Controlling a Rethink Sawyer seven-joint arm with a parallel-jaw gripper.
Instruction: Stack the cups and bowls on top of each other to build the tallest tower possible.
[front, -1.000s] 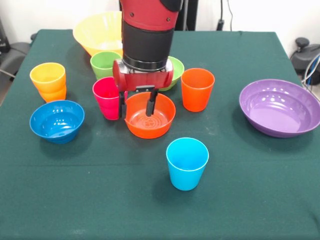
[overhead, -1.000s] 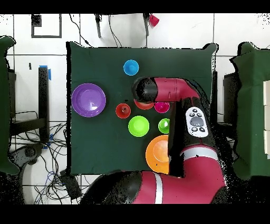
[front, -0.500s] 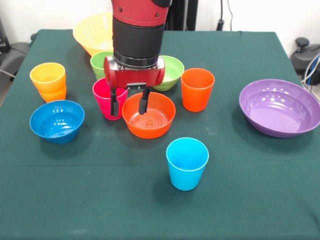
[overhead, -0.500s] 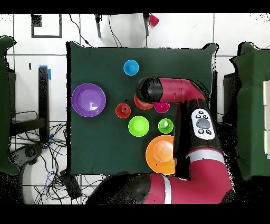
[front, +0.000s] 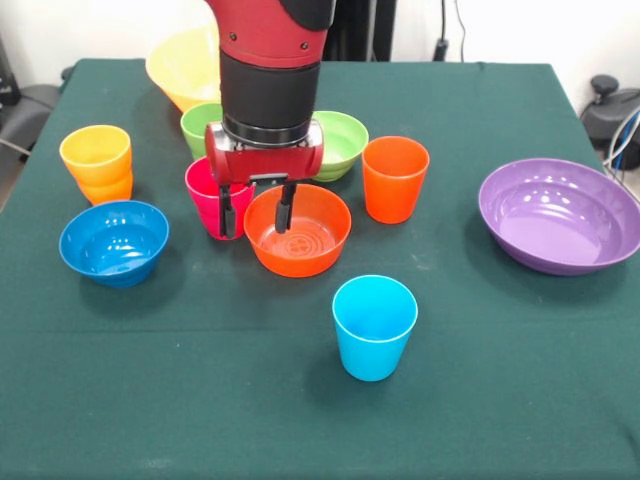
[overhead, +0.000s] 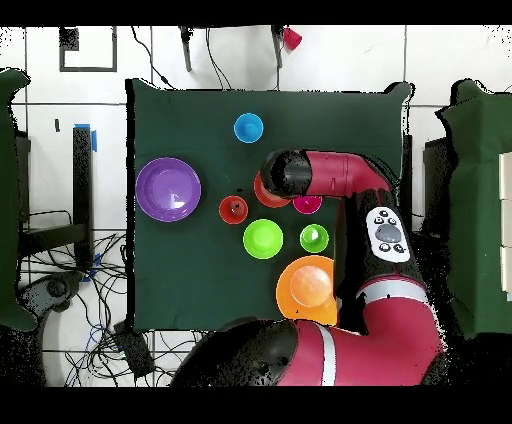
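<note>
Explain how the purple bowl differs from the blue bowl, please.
The purple bowl is wider and shallower; the blue bowl is smaller and deeper. In the front view, the purple bowl sits at the right edge, the blue bowl at the left. Both stand upright, empty and unstacked.

cup (front: 375, 326) before bowl (front: 298, 230), bowls flanking

The arm (front: 268, 70) hides part of the yellow bowl (front: 185, 62) and green cup (front: 203, 127).
</note>
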